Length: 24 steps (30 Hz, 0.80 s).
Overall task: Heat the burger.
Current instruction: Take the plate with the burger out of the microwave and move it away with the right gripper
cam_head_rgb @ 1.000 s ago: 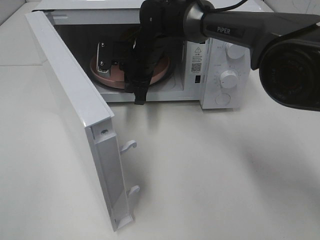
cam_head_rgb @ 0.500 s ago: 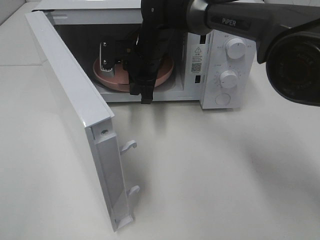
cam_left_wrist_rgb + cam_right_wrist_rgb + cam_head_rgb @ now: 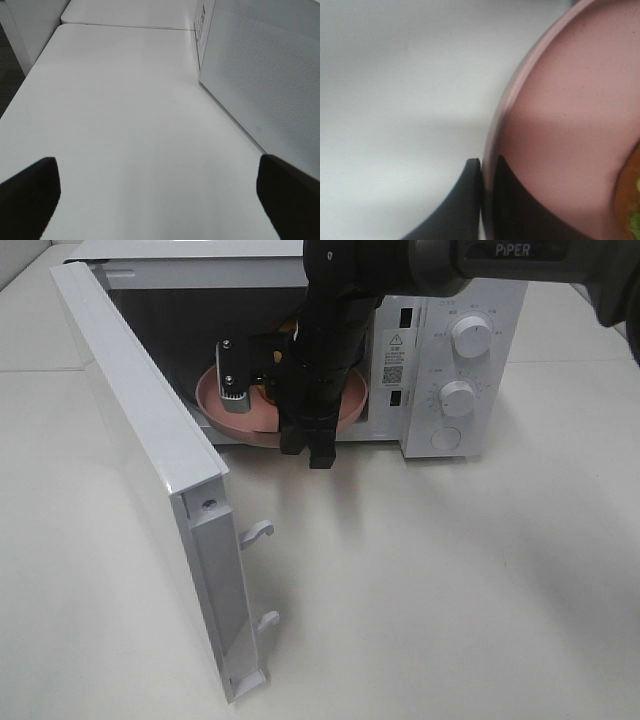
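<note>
I see the microwave (image 3: 440, 350) at the top centre of the high view, on the white desk (image 3: 450, 580). Its door (image 3: 150, 470) hangs wide open, running from the upper left down to the lower centre-left, latch hooks (image 3: 257, 532) showing on its edge. Two knobs (image 3: 470, 338) and a round button sit on the panel at upper right.

My right arm (image 3: 330, 340) comes in from the top right and drops in front of the cavity. Right end effector (image 3: 487, 200) is pinched tight on the plate (image 3: 215, 400) rim: in the right wrist view one finger sits outside the pink rim, the other inside, touching it. The plate is pink and sits at the cavity mouth, its front edge just over the sill, tilted a bit toward me. Most of it is hidden by the arm and the wrist camera bracket.

Burger (image 3: 631, 200): only an orange-brown sliver with a bit of green at the lower right edge of the right wrist view, on the plate. In the high view the arm hides it.

Left end effector (image 3: 160, 200) is spread wide, dark fingertips (image 3: 30, 192) at both lower corners of the left wrist view, holding nothing, over bare desk. The microwave door's outer face fills the upper right of that view.
</note>
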### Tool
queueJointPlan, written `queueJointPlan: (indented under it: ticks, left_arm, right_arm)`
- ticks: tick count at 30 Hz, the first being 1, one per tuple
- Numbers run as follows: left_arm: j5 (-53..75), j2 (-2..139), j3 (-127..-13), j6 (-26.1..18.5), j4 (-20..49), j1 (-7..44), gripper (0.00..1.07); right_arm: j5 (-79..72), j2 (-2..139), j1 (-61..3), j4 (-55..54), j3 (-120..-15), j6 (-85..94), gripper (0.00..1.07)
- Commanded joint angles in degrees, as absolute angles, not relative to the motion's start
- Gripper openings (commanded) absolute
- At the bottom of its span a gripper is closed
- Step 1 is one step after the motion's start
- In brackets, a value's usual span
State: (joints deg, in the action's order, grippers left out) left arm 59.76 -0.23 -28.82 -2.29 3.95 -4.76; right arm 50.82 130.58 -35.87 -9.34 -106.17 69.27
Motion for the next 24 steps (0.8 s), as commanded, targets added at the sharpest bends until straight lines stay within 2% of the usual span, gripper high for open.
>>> queueJointPlan:
  ticks: [1,12,24]
  left_arm:
    - [59.4,-0.5,-28.6,-1.8,4.1,-4.5,1.00]
    - [59.4,-0.5,-28.6,-1.8,4.1,-4.5,1.00]
    - [59.4,-0.5,-28.6,-1.8,4.1,-4.5,1.00]
  right_arm:
    - [49.7,126.4,-36.0,-8.8,-101.6,69.6,0.00]
    - [42.3,118.4,-36.3,-8.3,-90.5,73.7,0.00]
    - [38.2,113.7,-38.2,-4.6,-86.9,73.6,0.00]
